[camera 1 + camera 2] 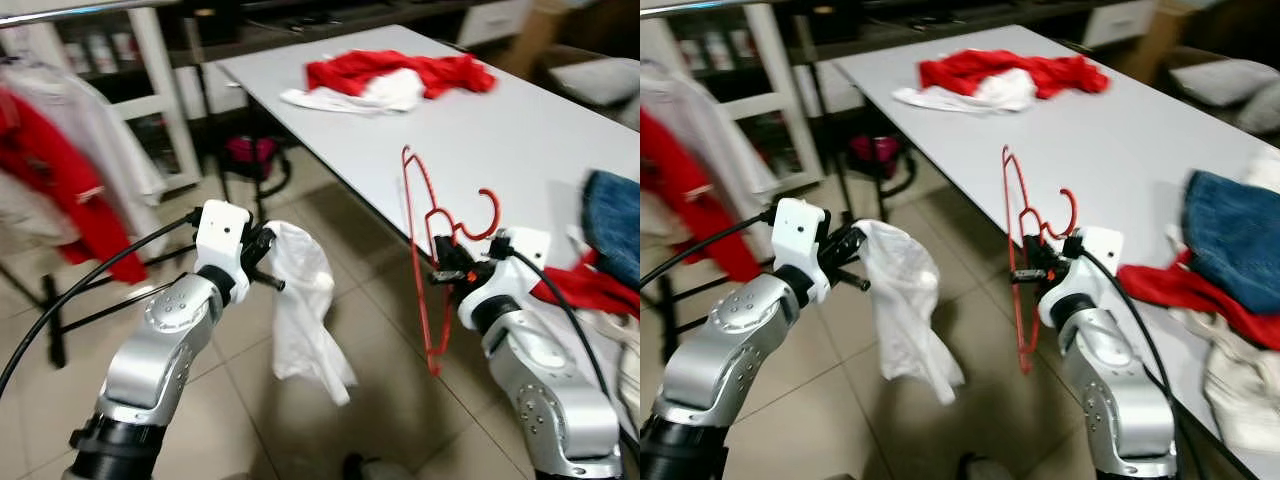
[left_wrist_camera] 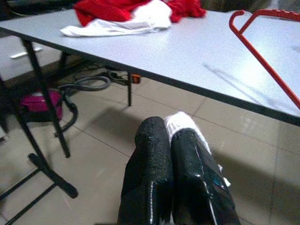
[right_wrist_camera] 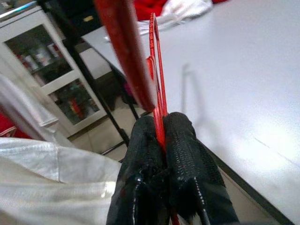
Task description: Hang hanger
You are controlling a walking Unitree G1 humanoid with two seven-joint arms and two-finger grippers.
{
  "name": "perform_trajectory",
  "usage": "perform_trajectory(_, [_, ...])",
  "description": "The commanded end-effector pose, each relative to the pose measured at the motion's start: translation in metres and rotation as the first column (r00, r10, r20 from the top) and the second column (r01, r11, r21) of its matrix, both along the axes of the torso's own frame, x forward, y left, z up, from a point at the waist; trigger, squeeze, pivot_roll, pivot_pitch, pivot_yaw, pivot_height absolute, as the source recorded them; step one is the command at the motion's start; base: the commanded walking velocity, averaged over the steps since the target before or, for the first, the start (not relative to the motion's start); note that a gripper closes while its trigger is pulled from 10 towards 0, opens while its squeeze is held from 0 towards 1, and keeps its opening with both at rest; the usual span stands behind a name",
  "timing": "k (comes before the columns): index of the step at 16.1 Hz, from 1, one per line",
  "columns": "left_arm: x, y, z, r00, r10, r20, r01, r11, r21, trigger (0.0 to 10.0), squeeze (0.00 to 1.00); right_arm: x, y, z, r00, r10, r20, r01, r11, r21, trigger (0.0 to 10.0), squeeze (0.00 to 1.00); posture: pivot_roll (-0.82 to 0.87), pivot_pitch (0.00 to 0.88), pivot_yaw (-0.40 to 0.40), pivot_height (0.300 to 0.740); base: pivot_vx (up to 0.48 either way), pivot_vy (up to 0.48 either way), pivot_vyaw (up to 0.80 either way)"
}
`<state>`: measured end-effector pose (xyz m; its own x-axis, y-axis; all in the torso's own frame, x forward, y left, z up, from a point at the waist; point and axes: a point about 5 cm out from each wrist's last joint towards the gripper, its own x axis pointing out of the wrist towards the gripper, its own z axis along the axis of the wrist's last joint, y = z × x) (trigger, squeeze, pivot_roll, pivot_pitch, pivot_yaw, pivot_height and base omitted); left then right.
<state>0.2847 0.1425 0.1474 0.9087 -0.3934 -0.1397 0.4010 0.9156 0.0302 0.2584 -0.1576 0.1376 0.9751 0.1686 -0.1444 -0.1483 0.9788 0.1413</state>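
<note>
Clothes (image 1: 400, 78) on table (image 1: 520, 140)

The right claw (image 3: 161, 140) is clamped on a thin red hanger (image 3: 157, 70), whose wire runs up beside the pale surface (image 3: 243, 84). White cloth (image 3: 51, 183) hangs close by; a glass-fronted cabinet (image 3: 51, 70) stands behind.

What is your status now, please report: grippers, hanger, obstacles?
Left gripper shut on white garment. Right gripper shut on red hanger, beside table edge. Garment hangs off the hanger, apart.
</note>
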Motion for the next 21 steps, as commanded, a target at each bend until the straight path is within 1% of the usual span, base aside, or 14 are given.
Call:
perform_trajectory(1, [-0.0009, 0.0046, 0.0066, 1.000, 0.021, 0.022, -0.021, 1.000, 0.013, 10.0, 0.00, 0.0027, -0.0020, 0.0003, 0.999, -0.036, -0.013, 0.036, 0.999, -0.001, 10.0, 0.00, 0.08, 0.039, 0.002, 0.740, 0.000, 0.319, -0.76])
perform_trajectory(2, [-0.0004, 0.0054, 0.0066, 0.999, 0.027, 0.020, -0.027, 1.000, 0.014, 10.0, 0.00, 0.0022, -0.0019, 0.0001, 0.999, -0.039, -0.022, 0.039, 0.999, -0.009, 10.0, 0.00, 0.08, 0.053, 0.004, 0.740, 0.000, 0.319, -0.76])
perform_trajectory(3, [0.0013, 0.0058, 0.0072, 0.999, 0.029, 0.014, -0.030, 0.999, 0.021, 10.0, 0.00, 0.0015, -0.0032, -0.0020, 0.997, -0.061, -0.051, 0.062, 0.998, 0.002, 10.0, 0.00, 0.09, 0.070, -0.007, 0.740, 0.000, 0.322, -0.76])
perform_trajectory(4, [0.0024, 0.0076, 0.0079, 0.999, 0.038, 0.015, -0.038, 0.999, 0.031, 10.0, 0.00, 0.0010, -0.0031, -0.0045, 0.995, -0.067, -0.067, 0.067, 0.998, -0.001, 10.0, 0.00, 0.09, 0.070, -0.003, 0.740, 0.000, 0.326, -0.76])
perform_trajectory(6, [0.0025, 0.0091, 0.0093, 0.999, 0.047, 0.010, -0.047, 0.998, 0.029, 10.0, 0.00, -0.0011, -0.0014, -0.0049, 0.996, -0.060, -0.073, 0.059, 0.998, -0.005, 10.0, 0.00, 0.08, 0.070, 0.005, 0.740, 0.000, 0.324, -0.77])
perform_trajectory(8, [0.0029, 0.0082, 0.0080, 0.999, 0.036, 0.002, -0.036, 0.999, 0.040, 10.0, 0.00, -0.0021, -0.0035, -0.0054, 0.994, -0.075, -0.083, 0.076, 0.997, -0.003, 10.0, 0.00, 0.08, 0.072, 0.002, 0.740, 0.000, 0.322, -0.77])
perform_trajectory(9, [0.0038, 0.0075, 0.0086, 0.999, 0.038, -0.002, -0.038, 0.999, 0.030, 10.0, 0.00, -0.0012, -0.0027, -0.0042, 0.994, -0.070, -0.084, 0.071, 0.997, 0.009, 10.0, 0.00, 0.08, 0.072, 0.009, 0.740, 0.000, 0.319, -0.77])
perform_trajectory(11, [0.0032, 0.0070, 0.0066, 0.999, 0.032, -0.007, -0.032, 0.999, 0.036, 10.0, 0.00, -0.0034, -0.0019, -0.0048, 0.994, -0.069, -0.087, 0.070, 0.998, 0.004, 10.0, 0.00, 0.07, 0.069, 0.013, 0.740, 0.000, 0.321, -0.77])
perform_trajectory(15, [0.0057, 0.0048, 0.0077, 1.000, 0.024, -0.004, -0.024, 0.999, 0.038, 10.0, 0.00, -0.0040, -0.0059, -0.0081, 0.992, -0.087, -0.095, 0.088, 0.996, 0.006, 10.0, 0.00, 0.09, 0.060, 0.013, 0.740, 0.000, 0.326, -0.78])
perform_trajectory(17, [0.0065, 0.0094, 0.0101, 0.999, 0.033, -0.003, -0.033, 0.999, 0.038, 10.0, 0.00, -0.0025, -0.0005, -0.0077, 0.992, -0.080, -0.098, 0.081, 0.997, 0.011, 10.0, 0.00, 0.08, 0.058, 0.021, 0.740, 0.000, 0.324, -0.78])
perform_trajectory(21, [0.0073, 0.0082, 0.0089, 1.000, 0.030, -0.004, -0.029, 0.999, 0.038, 10.0, 0.00, -0.0047, -0.0021, -0.0080, 0.991, -0.090, -0.104, 0.092, 0.996, 0.019, 10.0, 0.00, 0.08, 0.055, 0.016, 0.740, 0.000, 0.327, -0.78])
